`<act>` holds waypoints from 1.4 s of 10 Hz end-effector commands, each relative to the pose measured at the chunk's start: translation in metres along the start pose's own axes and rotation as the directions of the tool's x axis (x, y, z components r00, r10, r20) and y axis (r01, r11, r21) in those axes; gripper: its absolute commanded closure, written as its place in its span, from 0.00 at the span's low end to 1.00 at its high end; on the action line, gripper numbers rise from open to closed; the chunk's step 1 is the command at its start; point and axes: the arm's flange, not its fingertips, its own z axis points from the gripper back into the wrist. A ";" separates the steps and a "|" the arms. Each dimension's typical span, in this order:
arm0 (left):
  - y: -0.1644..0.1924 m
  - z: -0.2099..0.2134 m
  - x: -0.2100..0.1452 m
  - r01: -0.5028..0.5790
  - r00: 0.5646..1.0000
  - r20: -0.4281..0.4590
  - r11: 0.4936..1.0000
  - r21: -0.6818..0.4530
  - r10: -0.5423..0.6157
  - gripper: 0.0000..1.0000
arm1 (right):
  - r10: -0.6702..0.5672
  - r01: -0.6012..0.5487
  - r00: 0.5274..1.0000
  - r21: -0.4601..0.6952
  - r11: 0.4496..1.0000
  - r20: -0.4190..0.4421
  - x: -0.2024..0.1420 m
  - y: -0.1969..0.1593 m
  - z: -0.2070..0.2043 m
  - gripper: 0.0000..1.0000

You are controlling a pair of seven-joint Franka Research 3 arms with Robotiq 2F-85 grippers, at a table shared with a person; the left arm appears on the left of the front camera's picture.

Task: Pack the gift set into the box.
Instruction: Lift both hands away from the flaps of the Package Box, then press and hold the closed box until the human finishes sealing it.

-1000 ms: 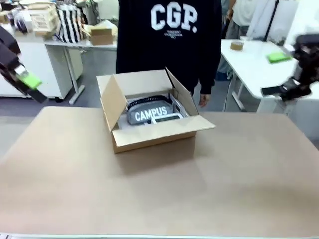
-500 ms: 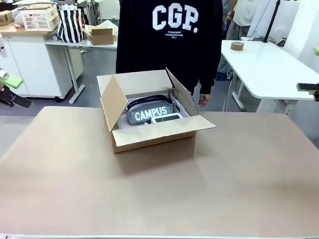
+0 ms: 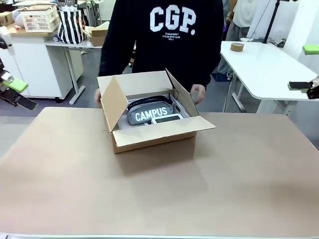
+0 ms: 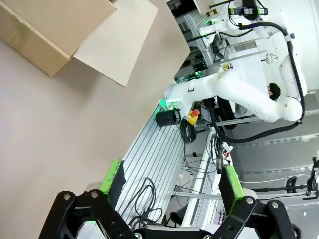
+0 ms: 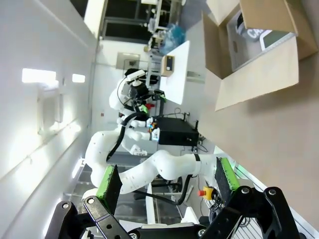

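A: Where is the load?

B: The pouch (image 3: 149, 114) lettered CAMPUS lies inside the box (image 3: 154, 140), mid-table. A small white item (image 3: 167, 118) touches its front edge. The flaps (image 3: 113, 102) stand open.

A: Grippers?

B: The left gripper (image 4: 172, 178) is spread wide with nothing between the pads. The right gripper (image 5: 167, 178) is the same. Both hang off the sides of the table (image 3: 159, 194), well apart from the box. A person's hand (image 3: 198, 92) is just behind the far right flap.

A: Handling, if something needs reseating?

B: Judgement only. The pouch looks soft and light and will sag, so pinch the black strap (image 3: 144, 101) or a seam. The white item looks rigid and smooth and may slip, so grip it across its short sides. The flaps crease easily, so push near the fold.
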 end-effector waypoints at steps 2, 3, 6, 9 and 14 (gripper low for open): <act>0.001 0.002 -0.006 0.013 1.000 -0.008 1.000 -0.003 -0.013 0.00 | -0.008 0.008 1.000 0.027 1.000 0.005 0.001 0.003 0.002 0.00; 0.001 0.002 -0.006 0.013 1.000 -0.008 1.000 -0.003 -0.013 0.00 | -0.008 0.008 1.000 0.027 1.000 0.005 0.001 0.003 0.002 0.00; 0.001 0.002 -0.006 0.013 1.000 -0.008 1.000 -0.003 -0.013 0.00 | -0.008 0.008 1.000 0.027 1.000 0.005 0.001 0.003 0.002 0.00; 0.001 0.002 -0.006 0.013 1.000 -0.008 1.000 -0.003 -0.013 0.00 | -0.008 0.008 1.000 0.027 1.000 0.005 0.001 0.003 0.002 0.00; 0.001 0.002 -0.006 0.013 1.000 -0.008 1.000 -0.003 -0.013 0.00 | -0.008 0.008 1.000 0.027 1.000 0.005 0.001 0.003 0.002 0.00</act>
